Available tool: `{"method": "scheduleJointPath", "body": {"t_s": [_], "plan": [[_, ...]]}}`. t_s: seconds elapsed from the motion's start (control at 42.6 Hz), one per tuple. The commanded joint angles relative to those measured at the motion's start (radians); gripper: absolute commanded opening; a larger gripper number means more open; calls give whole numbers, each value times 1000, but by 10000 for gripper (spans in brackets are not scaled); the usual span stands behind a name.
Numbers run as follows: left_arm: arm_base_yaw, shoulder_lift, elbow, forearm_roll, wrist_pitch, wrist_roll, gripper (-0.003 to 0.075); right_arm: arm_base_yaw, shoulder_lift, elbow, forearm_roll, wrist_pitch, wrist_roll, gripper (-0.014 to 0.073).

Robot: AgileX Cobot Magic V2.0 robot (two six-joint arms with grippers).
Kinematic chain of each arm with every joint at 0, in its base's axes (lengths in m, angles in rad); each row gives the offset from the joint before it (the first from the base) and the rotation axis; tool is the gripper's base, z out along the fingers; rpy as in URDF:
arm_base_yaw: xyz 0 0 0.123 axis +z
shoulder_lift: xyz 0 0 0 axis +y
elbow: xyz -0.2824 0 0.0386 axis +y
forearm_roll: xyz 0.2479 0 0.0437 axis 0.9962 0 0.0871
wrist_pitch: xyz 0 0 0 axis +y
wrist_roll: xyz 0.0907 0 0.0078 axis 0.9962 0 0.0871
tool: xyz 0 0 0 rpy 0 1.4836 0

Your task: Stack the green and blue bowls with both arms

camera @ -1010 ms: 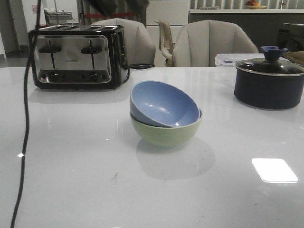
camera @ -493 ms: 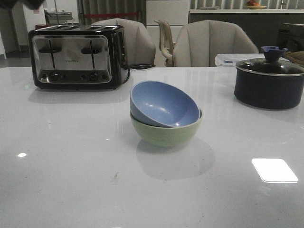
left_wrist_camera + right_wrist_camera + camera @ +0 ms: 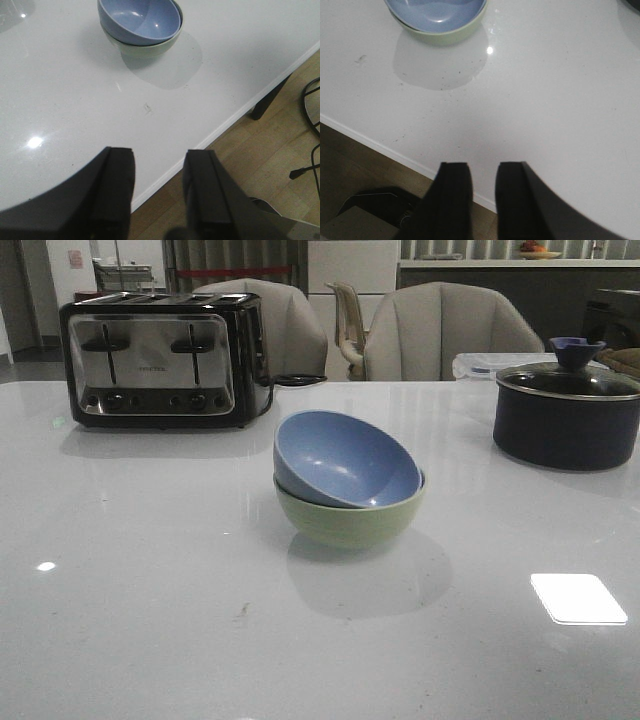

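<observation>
Blue and green sat stacked mid-table: we saw the blue bowl (image 3: pixel 345 458) resting inside the green bowl (image 3: pixel 349 515), tilted so its opening leaned toward the camera and a little to the right, one side of its rim raised well above the green rim. Both stood on the white table (image 3: pixel 150 590), apart from everything else on it.

Behind them to the left stood a toaster (image 3: pixel 160 358), and at the far right a dark lidded pot (image 3: pixel 566 412). Grey chairs (image 3: pixel 445 332) lined the far edge.

In the front view we found neither arm. Through the left wrist camera, our left gripper (image 3: pixel 159 170) hung over the table's near edge with its fingers (image 3: pixel 119 175) parted and nothing between them, the bowls well away from it. Through the right wrist camera, our right gripper (image 3: pixel 483 185) likewise held its fingers (image 3: pixel 454 187) apart, a narrower gap, empty, above the table edge with wooden floor (image 3: pixel 350 165) below, the stacked bowls far from it.
</observation>
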Motion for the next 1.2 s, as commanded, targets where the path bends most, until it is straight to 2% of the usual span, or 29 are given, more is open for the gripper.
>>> {"method": "scheduleJointPath", "body": {"t_s": [0.0,0.094,0.164,0.775,0.845,0.963,1.174], "plan": [[-7,-6,-22,4,-83,-1,213,-1,-7,-27,-7,-54,-2,123],[-7,-6,-22,31,-83,-1,137,-1,-7,-27,-7,-54,-2,31],[-7,-6,-22,50,-83,-1,97,-1,-7,-27,-7,-54,-2,38],[-7,-6,-22,71,-83,-1,102,-1,-4,-27,-7,-55,-2,34],[-7,-11,-19,131,-93,-1,102,-1,-4,-27,-7,-55,-2,34],[36,-87,30,166,-163,-1,102,-1,-4,-27,-7,-55,-2,34],[215,-333,251,162,-428,-1,102,-1,-4,-27,-7,-55,-2,34]]}}
